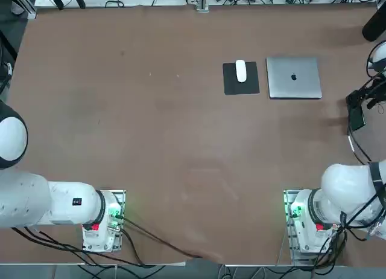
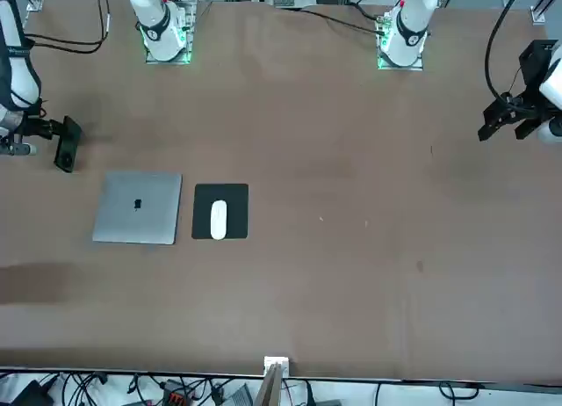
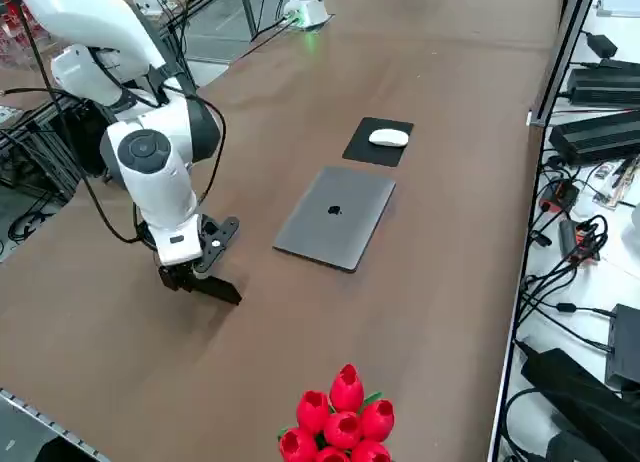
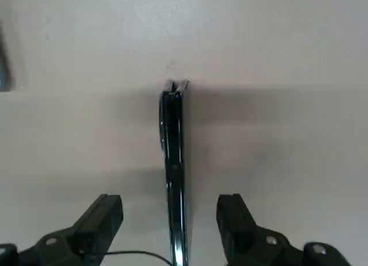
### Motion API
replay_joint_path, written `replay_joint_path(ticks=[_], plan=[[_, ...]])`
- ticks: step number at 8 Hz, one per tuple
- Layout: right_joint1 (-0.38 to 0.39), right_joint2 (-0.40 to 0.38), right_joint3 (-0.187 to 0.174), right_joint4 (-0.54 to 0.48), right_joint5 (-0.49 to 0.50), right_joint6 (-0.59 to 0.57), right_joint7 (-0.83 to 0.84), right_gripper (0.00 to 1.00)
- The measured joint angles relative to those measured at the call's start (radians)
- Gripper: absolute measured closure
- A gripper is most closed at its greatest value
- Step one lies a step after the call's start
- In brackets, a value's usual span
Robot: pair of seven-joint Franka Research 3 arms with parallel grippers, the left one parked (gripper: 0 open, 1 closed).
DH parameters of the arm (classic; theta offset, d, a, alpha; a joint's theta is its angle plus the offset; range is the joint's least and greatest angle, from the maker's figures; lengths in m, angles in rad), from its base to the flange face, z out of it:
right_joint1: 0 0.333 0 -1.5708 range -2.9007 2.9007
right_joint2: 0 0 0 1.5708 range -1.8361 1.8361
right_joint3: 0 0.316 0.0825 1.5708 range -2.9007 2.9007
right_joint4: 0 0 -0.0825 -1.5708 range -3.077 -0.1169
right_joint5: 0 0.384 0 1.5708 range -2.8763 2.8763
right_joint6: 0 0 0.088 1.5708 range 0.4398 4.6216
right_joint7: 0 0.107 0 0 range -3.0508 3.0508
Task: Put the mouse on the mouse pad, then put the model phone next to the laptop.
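While the mouse already sits on the mouse pad, the phone step is in hand. Right pincer stands released at the counter's right edge, fingers wide, straddling the model phone, which stands on its thin edge between them without touching either. Judgement: close squarely on the phone's flat faces, low on the body, before lifting; then set it flat just right of the laptop, not on it. Count: one mouse, one pad, one phone, one laptop.
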Motion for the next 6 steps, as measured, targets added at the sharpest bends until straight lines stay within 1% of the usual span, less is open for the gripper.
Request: replay_joint_path(ticks=[2, 3, 5, 6], plan=[[0.000, 0.048, 0.000, -0.004, 0.000, 0.057, 0.000, 0.04], [0.000, 0.068, 0.000, -0.004, 0.000, 0.074, 0.000, 0.12], [0.001, 0.075, 0.001, -0.003, 0.000, 0.080, -0.001, 0.54], [0.001, 0.075, 0.001, -0.002, 0.000, 0.080, -0.001, 0.74]])
